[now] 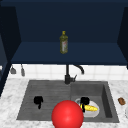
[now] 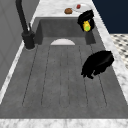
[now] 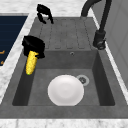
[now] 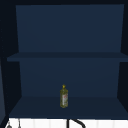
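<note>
A: Yellow item: a corn cob (image 3: 31, 63), held over the sink basin (image 3: 97, 75) near its front wall, above and just beside the white plate (image 3: 65, 90) on the basin floor. It points to the right and touches neither plate nor wall.

B: Hand state?

A: Right hand (image 3: 33, 46): fingers curled round one end of the cob, clamped. In the front view the same hand (image 1: 85, 101) sits at the plate's left rim, with the cob (image 1: 90, 108) lying across the plate's outline. Left hand (image 1: 38, 100): over the ribbed drainboard (image 2: 62, 80), fingers curled downward, holding nothing.

B: Step in hand?

A: Judged as carry with the cob lifted. A set-down would call for centring it over the plate and lowering before the fingers part; a round cob may roll.

B: Surroundings?

A: Black tap (image 1: 68, 75) behind the divider; a red ball (image 1: 67, 115) at the front edge; a brown item (image 1: 121, 101) on the table at right; an oil bottle (image 4: 64, 97) on the cabinet shelf.
</note>
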`<state>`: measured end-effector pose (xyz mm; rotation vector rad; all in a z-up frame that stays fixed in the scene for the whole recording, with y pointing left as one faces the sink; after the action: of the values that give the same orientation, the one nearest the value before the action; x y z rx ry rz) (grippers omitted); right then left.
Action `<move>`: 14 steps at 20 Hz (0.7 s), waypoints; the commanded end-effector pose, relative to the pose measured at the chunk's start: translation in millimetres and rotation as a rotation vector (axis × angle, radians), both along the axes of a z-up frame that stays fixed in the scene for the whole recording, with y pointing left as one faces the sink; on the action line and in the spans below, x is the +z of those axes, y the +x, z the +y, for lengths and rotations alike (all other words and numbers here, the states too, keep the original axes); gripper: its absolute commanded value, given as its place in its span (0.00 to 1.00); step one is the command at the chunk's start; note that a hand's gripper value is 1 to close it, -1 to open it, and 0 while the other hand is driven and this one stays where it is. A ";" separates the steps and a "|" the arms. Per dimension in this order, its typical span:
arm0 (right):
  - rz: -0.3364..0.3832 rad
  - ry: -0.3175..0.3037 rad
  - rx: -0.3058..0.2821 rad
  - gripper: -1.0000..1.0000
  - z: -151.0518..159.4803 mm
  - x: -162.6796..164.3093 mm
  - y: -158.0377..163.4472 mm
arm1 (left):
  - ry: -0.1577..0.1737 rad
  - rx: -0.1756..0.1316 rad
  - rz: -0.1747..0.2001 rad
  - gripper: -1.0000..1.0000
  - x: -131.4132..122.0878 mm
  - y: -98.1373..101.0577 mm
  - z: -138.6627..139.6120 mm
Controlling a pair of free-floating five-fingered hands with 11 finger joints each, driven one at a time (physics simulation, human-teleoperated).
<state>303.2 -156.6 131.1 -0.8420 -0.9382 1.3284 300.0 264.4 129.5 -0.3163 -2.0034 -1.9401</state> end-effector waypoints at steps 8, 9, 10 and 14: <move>-0.062 0.018 0.094 1.00 -14.4 -66.9 47.0 | 0.000 0.000 0.000 0.50 0.0 0.0 0.0; -0.066 0.025 0.096 1.00 -17.9 -72.1 51.2 | 0.000 0.000 0.000 0.50 0.0 0.0 0.0; -0.067 0.030 0.102 1.00 -20.5 -77.6 55.5 | 0.000 0.000 0.000 0.50 0.0 0.0 0.0; -0.055 0.038 0.105 1.00 -28.3 -101.9 79.1 | 0.000 0.000 0.000 0.50 0.0 0.0 0.0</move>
<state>363.4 -178.2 42.6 -0.7822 -1.0137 1.3558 300.0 264.4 129.5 -0.3163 -2.0034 -1.9401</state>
